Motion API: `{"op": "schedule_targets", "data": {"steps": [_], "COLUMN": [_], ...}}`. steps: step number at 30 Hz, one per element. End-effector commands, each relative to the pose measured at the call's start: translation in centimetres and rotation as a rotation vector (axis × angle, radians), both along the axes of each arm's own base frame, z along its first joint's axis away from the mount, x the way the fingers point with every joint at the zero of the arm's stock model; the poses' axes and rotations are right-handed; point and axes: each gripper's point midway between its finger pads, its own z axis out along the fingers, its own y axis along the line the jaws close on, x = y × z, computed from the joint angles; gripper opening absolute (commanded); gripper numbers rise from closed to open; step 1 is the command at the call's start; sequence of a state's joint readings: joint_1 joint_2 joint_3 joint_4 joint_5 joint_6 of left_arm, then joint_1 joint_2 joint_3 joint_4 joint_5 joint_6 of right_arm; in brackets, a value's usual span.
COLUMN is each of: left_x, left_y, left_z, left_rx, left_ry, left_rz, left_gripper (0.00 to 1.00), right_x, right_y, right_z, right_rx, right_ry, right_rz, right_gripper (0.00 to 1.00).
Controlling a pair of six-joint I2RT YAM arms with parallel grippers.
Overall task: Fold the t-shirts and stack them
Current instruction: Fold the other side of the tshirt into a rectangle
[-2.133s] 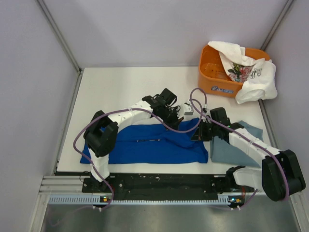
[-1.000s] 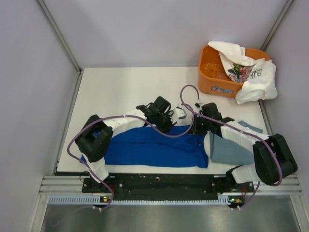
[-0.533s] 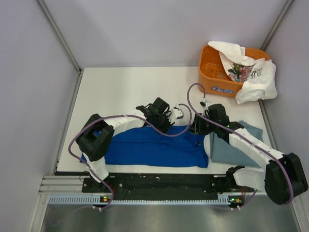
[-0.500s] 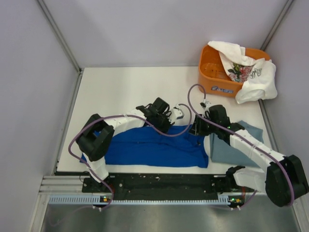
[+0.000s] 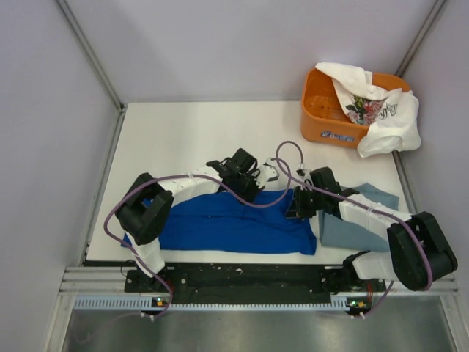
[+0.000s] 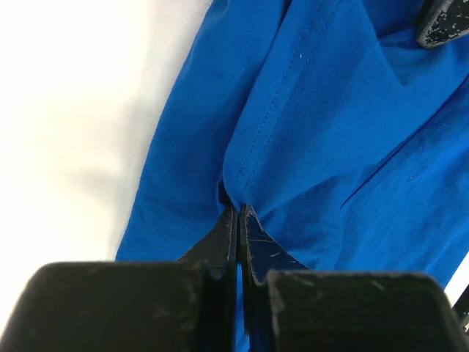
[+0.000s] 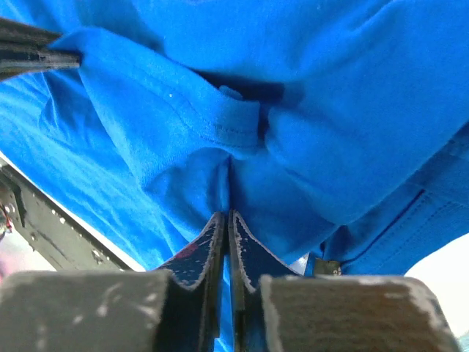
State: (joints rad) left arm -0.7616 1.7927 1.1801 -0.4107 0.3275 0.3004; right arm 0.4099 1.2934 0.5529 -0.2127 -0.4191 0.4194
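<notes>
A soft royal-blue cloth t-shirt [image 5: 234, 224] lies spread on the white table [image 5: 190, 139], a stitched hem pinched at the tips of the closed left fingers [image 6: 218, 246] and, it seems, a seamed fold between the closed right fingers [image 7: 198, 257]; light and floppy, it is best held by its hems.

The counter [image 5: 190, 139] in front of me is a plain white slab under soft, even light, with only faint shadows. Pale lilac-grey walls shut it in: a back wall [image 5: 242, 44], a left wall [image 5: 44, 147] and a right wall [image 5: 448, 88]. A bare metal post [image 5: 88, 51] runs down the rear left corner, and another [image 5: 423, 33] down the rear right. A slotted aluminium rail [image 5: 95, 280] lines the near edge, and beyond it is dull grey sheet metal [image 5: 242, 331].
</notes>
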Motion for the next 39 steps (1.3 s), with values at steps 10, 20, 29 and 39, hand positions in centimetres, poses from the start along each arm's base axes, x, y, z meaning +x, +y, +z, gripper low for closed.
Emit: {"op": "schedule_targets", "data": {"steps": [10,20,29,39], "left_x": [0.5,-1.0,-1.4,-0.9], "left_y": [0.2,-0.4,-0.3,0.2], "left_z": [1.1,1.2,0.5,0.3], "left_rx": [-0.018,-0.057,-0.05,-0.027], "left_ry": [-0.033,0.018,0.046,0.023], "left_rz": [0.018,-0.044,-0.031,-0.005], "left_gripper": [0.0,0.0,0.01,0.0], "right_x": [-4.1,-2.6,3.0,6.7], "right_y": [-2.2,-2.4,-1.0,0.8], "right_z": [-0.4,0.9,3.9,1.7], "right_rx": [0.008,-0.021,-0.036,-0.012], "right_ry": [0.103,0.039,-0.152,-0.161], "right_rz": [-0.199,-0.192,-0.117,-0.13], "right_gripper": [0.0,0.17,0.37,0.08]}}
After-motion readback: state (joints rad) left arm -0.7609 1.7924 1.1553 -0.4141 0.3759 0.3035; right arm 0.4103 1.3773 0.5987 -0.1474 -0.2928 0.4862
